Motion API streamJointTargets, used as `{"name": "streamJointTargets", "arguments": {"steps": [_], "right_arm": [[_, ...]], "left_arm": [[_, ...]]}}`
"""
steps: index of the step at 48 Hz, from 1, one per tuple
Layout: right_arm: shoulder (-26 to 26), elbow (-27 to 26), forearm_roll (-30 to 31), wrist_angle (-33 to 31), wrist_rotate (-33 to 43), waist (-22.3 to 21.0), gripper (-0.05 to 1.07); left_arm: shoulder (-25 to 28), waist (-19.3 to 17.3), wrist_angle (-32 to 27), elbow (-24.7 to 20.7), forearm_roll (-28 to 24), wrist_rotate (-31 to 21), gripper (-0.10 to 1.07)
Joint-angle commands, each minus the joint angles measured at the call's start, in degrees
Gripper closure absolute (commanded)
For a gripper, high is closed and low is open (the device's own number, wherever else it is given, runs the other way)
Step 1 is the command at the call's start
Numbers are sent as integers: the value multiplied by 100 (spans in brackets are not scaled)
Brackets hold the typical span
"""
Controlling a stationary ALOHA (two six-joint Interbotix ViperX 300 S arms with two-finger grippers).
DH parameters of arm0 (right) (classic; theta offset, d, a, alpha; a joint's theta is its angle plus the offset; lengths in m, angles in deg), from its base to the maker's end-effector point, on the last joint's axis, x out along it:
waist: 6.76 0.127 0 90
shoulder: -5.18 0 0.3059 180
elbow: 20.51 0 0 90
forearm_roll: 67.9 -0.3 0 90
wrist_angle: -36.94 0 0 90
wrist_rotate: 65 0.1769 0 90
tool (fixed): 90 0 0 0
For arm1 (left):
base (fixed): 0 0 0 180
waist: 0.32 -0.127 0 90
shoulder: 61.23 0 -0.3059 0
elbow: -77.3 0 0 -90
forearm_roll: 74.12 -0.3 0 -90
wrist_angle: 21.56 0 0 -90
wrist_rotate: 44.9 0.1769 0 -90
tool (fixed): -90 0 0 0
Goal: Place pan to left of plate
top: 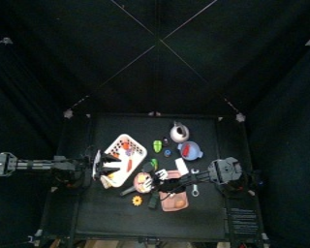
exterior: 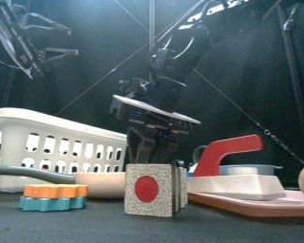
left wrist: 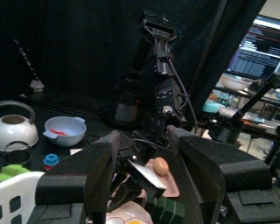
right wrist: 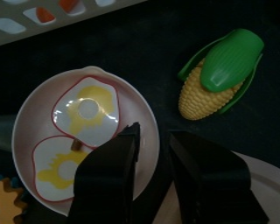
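One pan (top: 173, 201) sits at the table's front, just under the right claw (right wrist: 154, 136). Its handle points left and toward the table's front. The claw hangs with its jaws drawn close together, nothing seen between them, over the rim of the pan (right wrist: 60, 131) bearing two fried eggs (right wrist: 87, 112). One corn cob (right wrist: 220, 74) lies beside the claw. The left claw (left wrist: 149, 162) rests spread apart at the table's left, with one kettle (left wrist: 11, 127) and one bowl (left wrist: 64, 129) beyond it.
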Motion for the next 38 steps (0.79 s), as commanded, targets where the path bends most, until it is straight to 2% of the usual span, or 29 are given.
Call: {"name": "streamJointTargets", "arguments": {"steps": [1,23,32,38], "right_arm": [[281,-132,35,-70,-26,44,34],[756,44,290,-105,-703,158,34],[1213,457,624,-105,-958,114,34],[1723,976,932,-97,-1169,-70,34]], "left_arm": [[0,-9,18,-70,0,0,12],[0,-9,18,-62,-9,9,12],[0,-9,18,-44,-44,9,12],[9,0,18,-70,-149,18,12]]}}
